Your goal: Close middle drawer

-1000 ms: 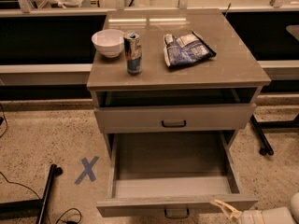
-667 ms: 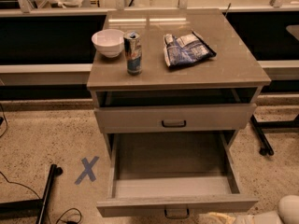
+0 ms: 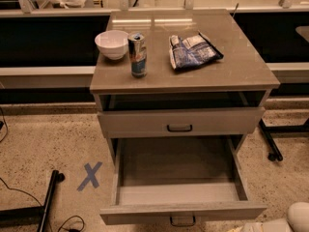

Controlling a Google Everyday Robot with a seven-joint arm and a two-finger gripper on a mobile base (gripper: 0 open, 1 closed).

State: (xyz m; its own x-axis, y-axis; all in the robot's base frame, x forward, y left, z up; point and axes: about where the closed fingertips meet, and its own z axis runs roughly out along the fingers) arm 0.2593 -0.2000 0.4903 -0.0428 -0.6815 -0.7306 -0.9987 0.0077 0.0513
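The middle drawer (image 3: 178,178) is pale grey wood-grain and stands pulled far out of the cabinet, with nothing inside it. Its low front panel (image 3: 145,212) faces me at the bottom of the view and carries a small black loop handle (image 3: 182,221). My gripper (image 3: 252,227) is at the bottom right edge, just right of that front panel and below its corner, mostly cut off by the frame. A white rounded part of my arm (image 3: 300,215) shows beside it.
The drawer above (image 3: 145,122) has a taller front with a black handle (image 3: 179,127) and sits nearly shut. On the cabinet top (image 3: 241,66) stand a white bowl (image 3: 112,43), a can (image 3: 137,55) and a blue-white snack bag (image 3: 192,51). A blue tape X (image 3: 90,176) and black cables lie on the floor to the left.
My gripper has sunk toward the bottom right edge, so less of it shows than before. The drawers and the things on top have not moved.
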